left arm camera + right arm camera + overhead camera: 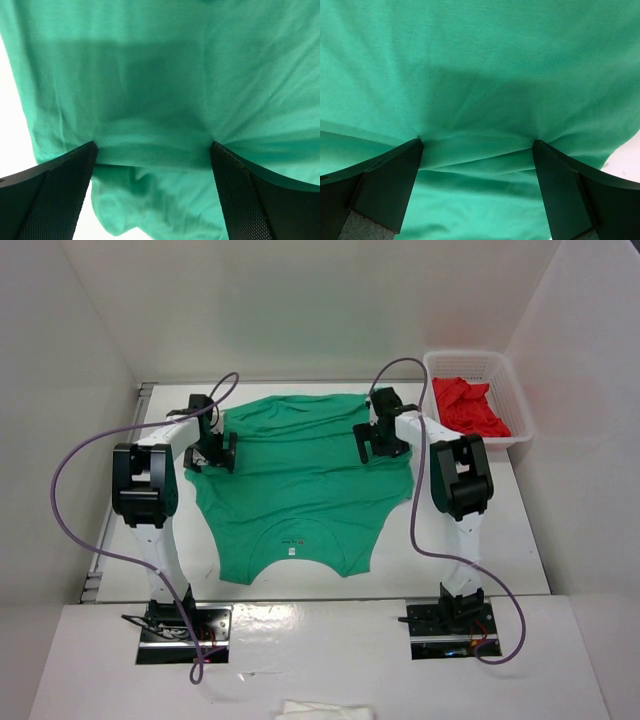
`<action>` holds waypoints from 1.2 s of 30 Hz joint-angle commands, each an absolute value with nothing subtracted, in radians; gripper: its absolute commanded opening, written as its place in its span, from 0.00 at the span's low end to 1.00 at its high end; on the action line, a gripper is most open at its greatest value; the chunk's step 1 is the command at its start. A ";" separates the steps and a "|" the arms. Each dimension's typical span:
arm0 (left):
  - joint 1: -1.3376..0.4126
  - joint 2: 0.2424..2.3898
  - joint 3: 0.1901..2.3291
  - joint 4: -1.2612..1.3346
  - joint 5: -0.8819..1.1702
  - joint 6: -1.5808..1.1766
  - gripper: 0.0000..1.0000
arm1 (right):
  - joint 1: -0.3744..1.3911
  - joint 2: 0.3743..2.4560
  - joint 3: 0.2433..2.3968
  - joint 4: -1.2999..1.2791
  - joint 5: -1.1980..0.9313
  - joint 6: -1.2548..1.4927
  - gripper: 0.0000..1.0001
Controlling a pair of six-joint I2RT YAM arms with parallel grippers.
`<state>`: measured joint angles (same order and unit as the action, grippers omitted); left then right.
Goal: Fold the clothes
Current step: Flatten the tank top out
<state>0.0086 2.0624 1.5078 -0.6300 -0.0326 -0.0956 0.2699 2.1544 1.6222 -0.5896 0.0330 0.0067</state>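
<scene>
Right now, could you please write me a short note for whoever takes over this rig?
The left tool is open, tips pressing the green T-shirt near its left edge, cloth ridged between them.
The right tool is open, likewise on the right side.
The shirt lies spread on the table, neck label toward the arms.
No fold made yet.
Left: pinch, then fold.

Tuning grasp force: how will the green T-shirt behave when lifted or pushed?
Likely floppy: the green T-shirt puckers into folds between the open fingers of the left claw. Probably light; it lies thin and wrinkled on the table. A push would likely bunch it, not slide it whole.
</scene>
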 commanded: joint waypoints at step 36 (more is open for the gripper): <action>0.017 1.786 1.543 -0.894 -0.032 0.143 1.00 | 0.279 1.796 1.594 -0.834 -0.025 -0.141 0.99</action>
